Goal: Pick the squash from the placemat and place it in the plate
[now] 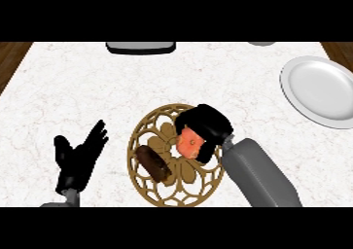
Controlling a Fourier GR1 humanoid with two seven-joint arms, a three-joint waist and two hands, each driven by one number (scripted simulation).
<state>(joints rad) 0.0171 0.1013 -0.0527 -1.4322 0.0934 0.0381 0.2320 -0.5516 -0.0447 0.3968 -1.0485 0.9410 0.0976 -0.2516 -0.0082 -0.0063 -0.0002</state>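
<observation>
An orange squash (191, 144) lies on the round golden lattice placemat (147, 127) in the middle of the counter. My right hand (206, 122) is curled over the squash from above and partly hides it. A white plate (324, 91) sits at the right edge of the counter, well away from the hand. My left hand (79, 155) rests open at the lower left, fingers up, to the left of the placemat.
A dark brown oblong item (153, 164) lies on the placemat just left of the squash. A grey and black object (140, 47) sits at the counter's far edge, and a small grey item (261, 43) shows at the top right. Wooden floor shows past both corners.
</observation>
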